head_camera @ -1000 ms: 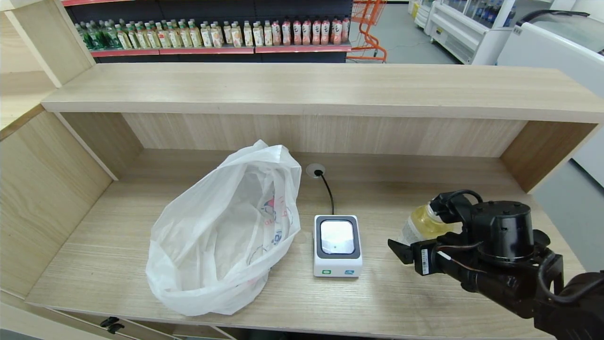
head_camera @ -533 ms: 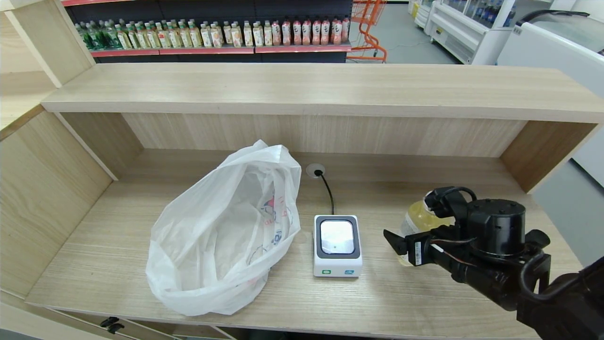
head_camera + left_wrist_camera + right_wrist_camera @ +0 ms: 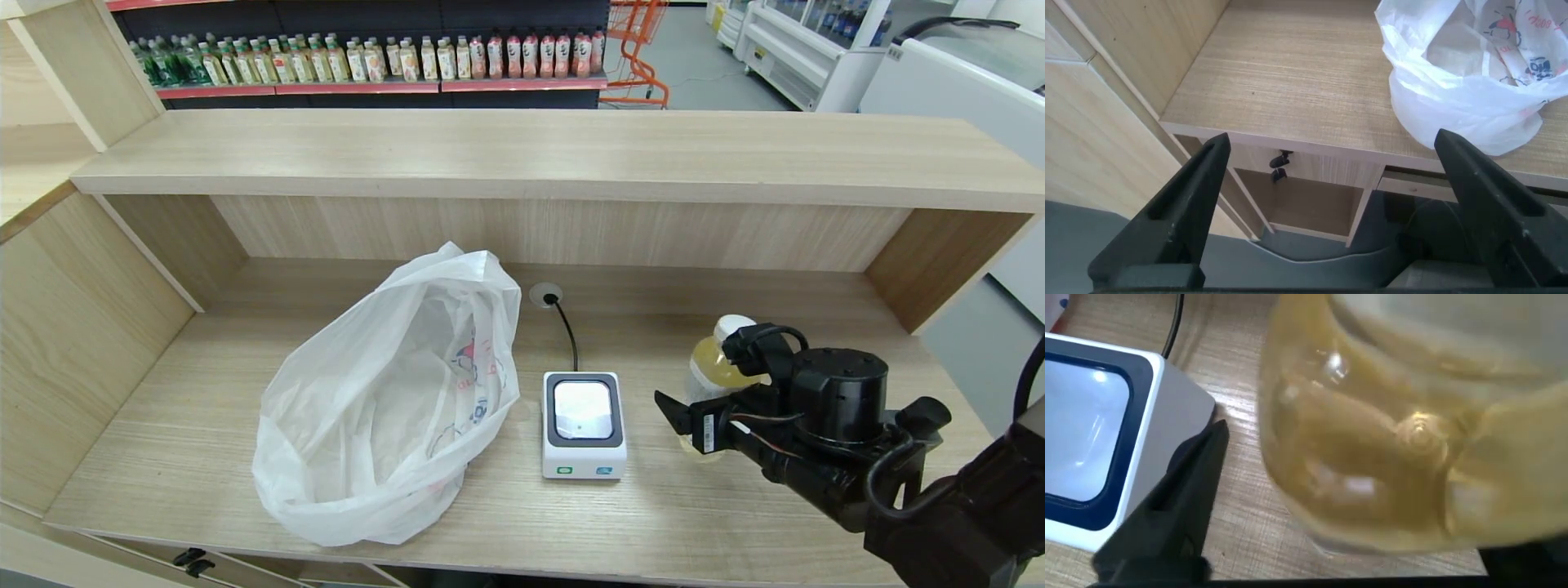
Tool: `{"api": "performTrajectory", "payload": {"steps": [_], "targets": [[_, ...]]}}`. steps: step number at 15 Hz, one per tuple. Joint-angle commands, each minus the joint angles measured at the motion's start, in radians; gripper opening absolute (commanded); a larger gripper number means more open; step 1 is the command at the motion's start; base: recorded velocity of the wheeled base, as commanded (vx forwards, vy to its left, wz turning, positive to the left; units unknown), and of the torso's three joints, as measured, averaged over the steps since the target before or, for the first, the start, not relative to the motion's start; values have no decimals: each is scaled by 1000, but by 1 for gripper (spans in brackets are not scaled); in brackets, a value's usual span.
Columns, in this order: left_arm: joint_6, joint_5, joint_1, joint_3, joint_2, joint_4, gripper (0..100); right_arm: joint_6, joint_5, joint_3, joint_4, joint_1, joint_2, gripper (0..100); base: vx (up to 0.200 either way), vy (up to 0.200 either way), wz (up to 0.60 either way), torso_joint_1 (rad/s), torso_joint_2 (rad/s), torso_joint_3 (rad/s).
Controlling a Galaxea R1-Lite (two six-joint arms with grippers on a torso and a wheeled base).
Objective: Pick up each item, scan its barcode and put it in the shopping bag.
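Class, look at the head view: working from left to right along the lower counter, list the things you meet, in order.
shopping bag → barcode scanner → bottle of yellow liquid

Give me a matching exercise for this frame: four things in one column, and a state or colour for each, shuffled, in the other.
1. shopping bag
2. scanner
3. bottle
4. left gripper

A. open, out past the front edge of the counter
B. yellowish liquid inside
C. black cable running from it to the back of the counter
D. white, mouth open

Pairs: 1-D, 2-C, 3-B, 4-A
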Motion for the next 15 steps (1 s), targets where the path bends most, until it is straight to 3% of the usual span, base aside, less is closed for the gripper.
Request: {"api": "performTrajectory", "payload": {"steps": [1,8,11,12,15], "targets": [[0,1,0,0,0,0,100,-4,3,-2,-1,-4,15,0,0,0,0,0,0,0],[0,1,0,0,2,0,100,-67,10,-35,-29,5,23,0,0,0,0,0,0,0],[0,1,0,0,0,0,100,-59,106,-58,-23,-5,-43,0,0,0,0,0,0,0],[0,1,0,0,2,0,100,-24,188,-97,15,-19,-108,0,0,0,0,0,0,0],[0,1,0,0,0,0,100,97,520,-255,480,-85,-399,0,0,0,0,0,0,0]]}}
